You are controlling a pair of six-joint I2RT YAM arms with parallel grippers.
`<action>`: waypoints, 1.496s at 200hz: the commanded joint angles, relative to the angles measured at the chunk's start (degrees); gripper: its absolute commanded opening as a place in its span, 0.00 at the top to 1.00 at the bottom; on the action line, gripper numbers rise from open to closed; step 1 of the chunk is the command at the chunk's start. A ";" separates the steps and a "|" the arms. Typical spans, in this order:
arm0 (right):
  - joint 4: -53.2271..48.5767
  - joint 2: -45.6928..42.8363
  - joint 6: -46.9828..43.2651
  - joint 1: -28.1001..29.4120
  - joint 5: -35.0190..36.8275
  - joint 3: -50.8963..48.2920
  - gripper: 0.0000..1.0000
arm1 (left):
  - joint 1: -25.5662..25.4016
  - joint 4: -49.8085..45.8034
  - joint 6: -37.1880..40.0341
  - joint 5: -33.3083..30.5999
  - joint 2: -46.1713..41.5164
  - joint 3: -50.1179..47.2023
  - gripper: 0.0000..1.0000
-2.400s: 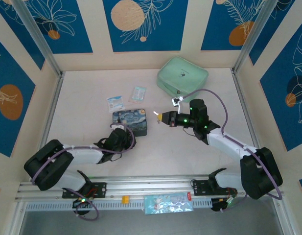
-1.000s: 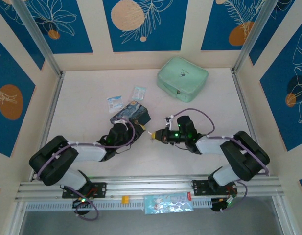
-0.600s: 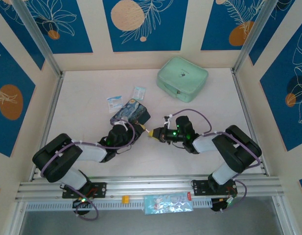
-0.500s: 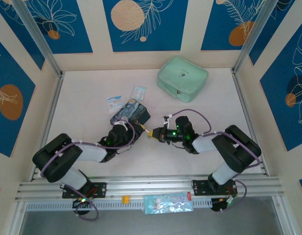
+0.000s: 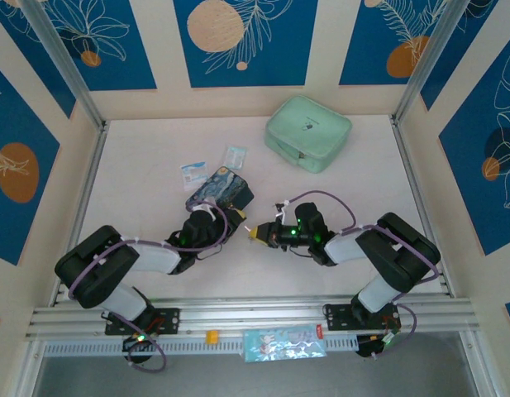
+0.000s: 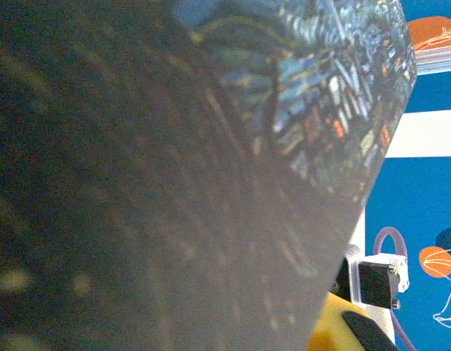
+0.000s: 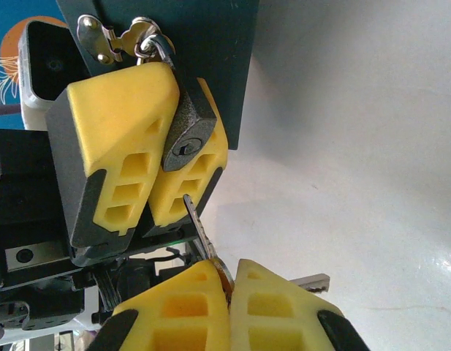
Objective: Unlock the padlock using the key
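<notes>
Metal not yet in metal: holds the key pinched in the pressed-together right gripper, blade pointing up at the padlock keyhole just above. Seems to clamp the padlock in the left gripper, against the tin box edge.

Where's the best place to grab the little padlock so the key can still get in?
Pinch the padlock by its dark body's flat faces, from the sides, as the left gripper does. The keyhole is in the bottom end, so leave that bare, facing the key in the right gripper. The thin shackle is hooked in the latch.
</notes>
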 commanded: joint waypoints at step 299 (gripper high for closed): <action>2.10 -0.43 1.77 1.34 5.14 1.40 1.00 | -0.30 2.25 -0.49 -2.49 -0.83 1.20 1.00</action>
